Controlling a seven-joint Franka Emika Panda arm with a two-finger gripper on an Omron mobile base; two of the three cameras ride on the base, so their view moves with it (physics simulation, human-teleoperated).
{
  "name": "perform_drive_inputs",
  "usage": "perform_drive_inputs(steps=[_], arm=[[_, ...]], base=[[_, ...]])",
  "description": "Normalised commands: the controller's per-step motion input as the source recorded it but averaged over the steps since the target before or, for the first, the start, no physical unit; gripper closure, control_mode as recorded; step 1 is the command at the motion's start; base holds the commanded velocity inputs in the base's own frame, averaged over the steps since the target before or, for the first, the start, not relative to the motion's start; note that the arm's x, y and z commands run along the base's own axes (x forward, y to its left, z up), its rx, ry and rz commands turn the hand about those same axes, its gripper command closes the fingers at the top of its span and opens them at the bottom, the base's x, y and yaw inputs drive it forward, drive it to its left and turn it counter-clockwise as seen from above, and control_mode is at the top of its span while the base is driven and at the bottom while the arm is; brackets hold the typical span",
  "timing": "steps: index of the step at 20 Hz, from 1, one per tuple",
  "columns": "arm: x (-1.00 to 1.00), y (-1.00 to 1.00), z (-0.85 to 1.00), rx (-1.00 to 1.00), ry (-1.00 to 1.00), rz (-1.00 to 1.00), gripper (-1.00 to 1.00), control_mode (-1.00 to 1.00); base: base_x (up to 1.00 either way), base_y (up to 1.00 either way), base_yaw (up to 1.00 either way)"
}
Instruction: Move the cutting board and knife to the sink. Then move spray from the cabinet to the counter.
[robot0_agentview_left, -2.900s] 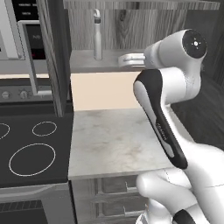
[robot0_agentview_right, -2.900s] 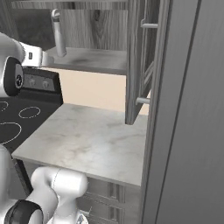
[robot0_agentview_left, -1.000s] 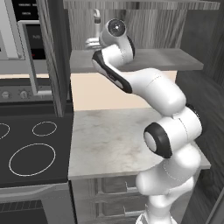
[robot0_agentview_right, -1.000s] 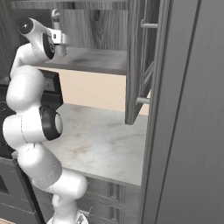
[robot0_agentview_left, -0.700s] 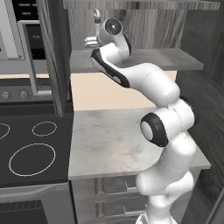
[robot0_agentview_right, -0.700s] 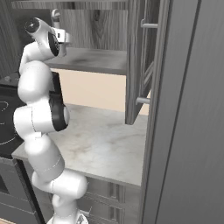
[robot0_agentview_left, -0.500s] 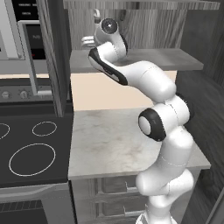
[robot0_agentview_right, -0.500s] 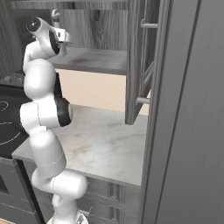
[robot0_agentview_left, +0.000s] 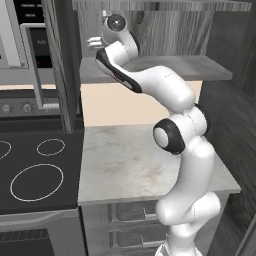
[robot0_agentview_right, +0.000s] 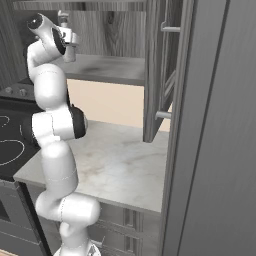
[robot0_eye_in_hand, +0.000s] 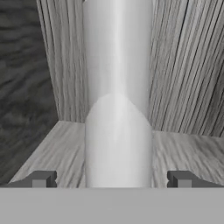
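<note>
Tool (robot0_eye_in_hand: 111, 179) wide around unlabelled spray (robot0_eye_in_hand: 117, 109)

Clear gaps flanking spray (robot0_eye_in_hand: 117, 109)

The spray (robot0_eye_in_hand: 117, 109) is stood upright on the cabinet (robot0_agentview_left: 165, 35) shelf, near the left inner wall, before the back panel. The gripper (robot0_eye_in_hand: 111, 178) is positioned at the spray, one fingertip either side. The counter (robot0_agentview_left: 135, 160) lies below the cabinet, the stove (robot0_agentview_left: 35, 165) adjoining at its left.
</note>
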Motion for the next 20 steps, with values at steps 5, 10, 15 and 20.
perform_drive_inputs(steps=[5, 10, 15, 20], arm=[[-0.03, -0.16, -0.06, 0.01, 0.00, 0.00, 1.00, -1.00], [-0.14, -0.22, -0.09, 0.00, 0.00, 0.00, 1.00, -1.00], [-0.30, -0.16, -0.07, 0.00, -0.04, 0.00, 1.00, -1.00], [-0.97, 0.00, -0.25, 0.05, -0.28, 0.00, 1.00, -1.00]], base=[[0.00, 0.00, 0.00], [0.00, 0.00, 0.00], [0.00, 0.00, 0.00], [0.00, 0.00, 0.00]])
